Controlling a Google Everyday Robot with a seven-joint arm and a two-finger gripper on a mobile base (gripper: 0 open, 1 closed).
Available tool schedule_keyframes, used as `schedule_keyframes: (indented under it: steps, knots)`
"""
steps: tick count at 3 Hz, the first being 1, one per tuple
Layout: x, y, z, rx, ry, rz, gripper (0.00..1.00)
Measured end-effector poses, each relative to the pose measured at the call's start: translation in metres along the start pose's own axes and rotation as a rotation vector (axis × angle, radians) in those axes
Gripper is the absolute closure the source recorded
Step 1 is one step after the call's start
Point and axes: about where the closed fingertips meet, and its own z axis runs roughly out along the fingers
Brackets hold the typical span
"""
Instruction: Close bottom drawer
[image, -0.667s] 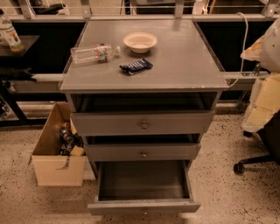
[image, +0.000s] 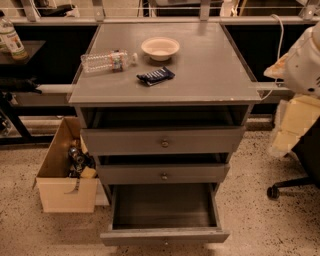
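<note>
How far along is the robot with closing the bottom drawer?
Nothing looks done yet. The bottom drawer is pulled far out, with its dark box exposed well past the middle drawer above. Nothing is in hand either: the gripper is open and shows at the right edge, away from the drawer. What is left is to reach the low front panel and push it fully in.

I see the bottom drawer (image: 165, 207) pulled far out, its dark box open to view, while the middle drawer (image: 164, 174) and top drawer (image: 164, 141) stand only slightly out. On the counter (image: 215, 70) lie a bowl (image: 160, 48), a plastic bottle (image: 107, 61) on its side and a dark packet (image: 155, 76) (my claw is at the right edge of this view).
</note>
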Motion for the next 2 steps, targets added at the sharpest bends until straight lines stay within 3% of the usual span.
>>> schedule_keyframes:
  steps: [2]
  knots:
    - [-0.031,0.049,0.133,-0.137,-0.069,-0.077,0.0]
